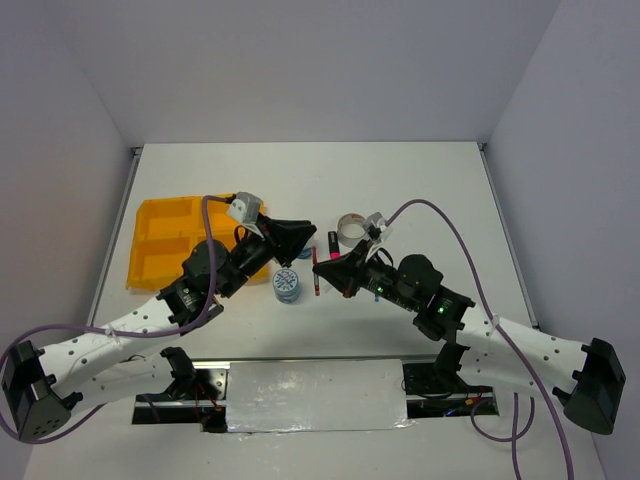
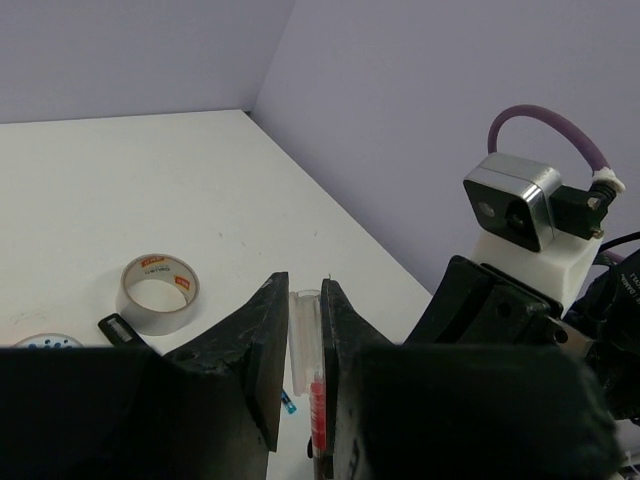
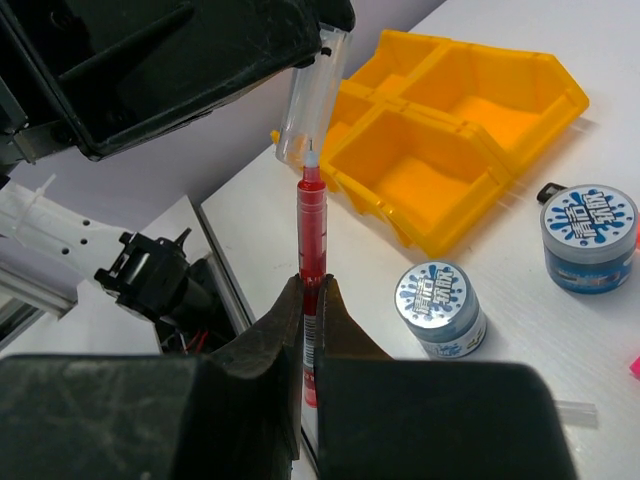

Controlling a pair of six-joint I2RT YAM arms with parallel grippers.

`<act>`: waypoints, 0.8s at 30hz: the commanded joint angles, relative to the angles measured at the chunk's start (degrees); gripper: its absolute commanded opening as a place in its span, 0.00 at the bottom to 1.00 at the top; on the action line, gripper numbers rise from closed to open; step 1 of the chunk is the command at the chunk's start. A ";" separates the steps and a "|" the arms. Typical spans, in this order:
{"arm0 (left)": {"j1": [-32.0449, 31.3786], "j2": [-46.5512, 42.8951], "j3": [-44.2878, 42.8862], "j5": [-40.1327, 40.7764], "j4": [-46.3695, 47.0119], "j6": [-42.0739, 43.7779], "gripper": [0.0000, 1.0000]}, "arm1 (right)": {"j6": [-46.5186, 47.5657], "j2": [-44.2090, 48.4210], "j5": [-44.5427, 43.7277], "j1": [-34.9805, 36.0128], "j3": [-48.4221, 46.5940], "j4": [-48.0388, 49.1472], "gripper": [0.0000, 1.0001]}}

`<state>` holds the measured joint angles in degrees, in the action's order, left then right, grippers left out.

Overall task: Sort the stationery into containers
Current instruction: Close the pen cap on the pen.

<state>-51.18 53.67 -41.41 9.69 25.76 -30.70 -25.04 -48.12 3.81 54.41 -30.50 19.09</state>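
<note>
My right gripper (image 3: 310, 285) is shut on a red pen (image 3: 311, 220), gripping its barrel, with the tip pointing up and away. My left gripper (image 2: 305, 290) is shut on a clear pen cap (image 2: 305, 330). The pen's tip sits at the open mouth of the cap (image 3: 313, 95). Both grippers meet above the table's middle: the left (image 1: 300, 238) and the right (image 1: 322, 268). The yellow-orange tray (image 1: 165, 240) lies to the left. Two blue-white jars (image 3: 438, 305) (image 3: 588, 235) stand near it. The grey tape ring (image 2: 158, 292) lies beyond the grippers.
A pink highlighter (image 1: 331, 241) lies beside the grey tape ring (image 1: 350, 230). A black marker (image 2: 125, 330) rests next to that ring. One jar (image 1: 287, 285) stands just below the left gripper. Purple-grey walls close in the table on three sides.
</note>
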 commanded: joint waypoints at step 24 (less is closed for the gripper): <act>-0.15 -2.43 1.42 5.96 6.32 1.43 0.00 | -2.47 -1.80 -1.00 2.80 -3.25 -0.20 0.00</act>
<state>-51.18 51.75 -40.34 14.81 27.53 -30.06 -27.18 -49.04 2.79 56.27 -31.88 17.54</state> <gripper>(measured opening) 0.282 0.037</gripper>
